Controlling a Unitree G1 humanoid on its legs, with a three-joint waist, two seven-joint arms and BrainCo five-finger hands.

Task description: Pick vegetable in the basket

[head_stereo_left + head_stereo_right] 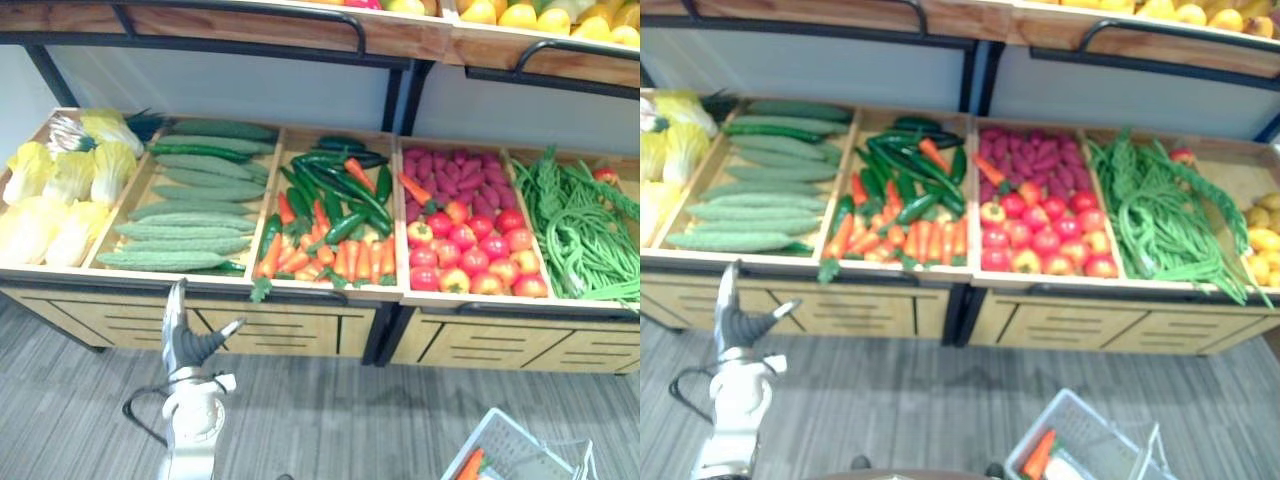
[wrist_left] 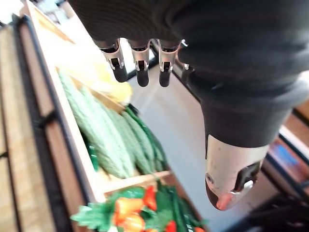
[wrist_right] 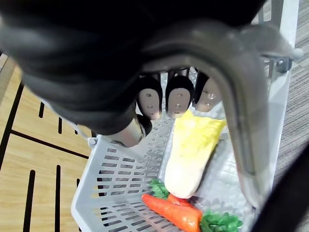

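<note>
Wooden produce stand [image 1: 450, 345] spans upper frame; left hand [image 1: 190, 348] lower left, fingers spread, empty; right hand [image 3: 176, 99] curled round grey handle [image 3: 241, 111] of pale perforated plastic basket [image 3: 111, 183], lower right, holding orange carrot [image 3: 171, 210] and yellow-white cabbage [image 3: 190, 154].

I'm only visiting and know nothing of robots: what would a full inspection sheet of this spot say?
Surface: wooden produce stand on a grey floor.
Job's things: light grey slotted plastic basket holding an orange carrot and a pale yellow cabbage.
Clutter: nothing seen.
Hands: left hand open, raised before the stand; right hand curled round the basket's grey handle.
Cables: nothing seen among the produce.
Surroundings: yellow cabbages, pale green gourds, carrots, dark green peppers, red fruit, green long beans; yellow fruit above.
</note>
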